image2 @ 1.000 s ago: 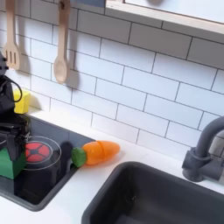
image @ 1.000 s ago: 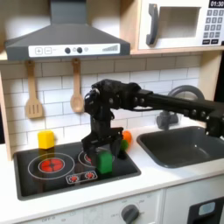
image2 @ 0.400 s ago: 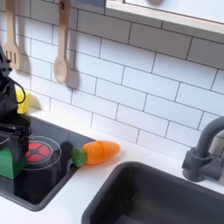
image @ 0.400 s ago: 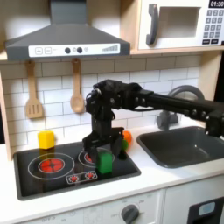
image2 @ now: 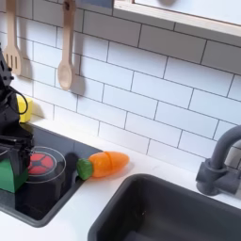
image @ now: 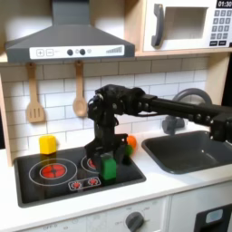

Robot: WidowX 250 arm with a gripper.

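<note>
A green block (image: 109,169) stands on the front right of the black toy stove (image: 50,183). My gripper (image: 109,156) hangs straight over it, open, with a dark finger on each side of the block's top. In the second exterior view the green block (image2: 8,176) sits at the left edge under the gripper (image2: 13,151). An orange carrot (image: 130,142) with a green end lies just behind and to the right on the counter; in the second exterior view the carrot (image2: 105,164) lies beside the stove (image2: 55,193).
A yellow object (image: 47,144) stands behind the stove's left burner. The grey sink (image: 192,150) with its faucet (image2: 218,166) lies to the right in both exterior views. Wooden utensils (image: 79,92) hang on the tiled wall under the range hood (image: 68,41).
The arm has shifted only very slightly above the green block. The block and the carrot lie where they were.
</note>
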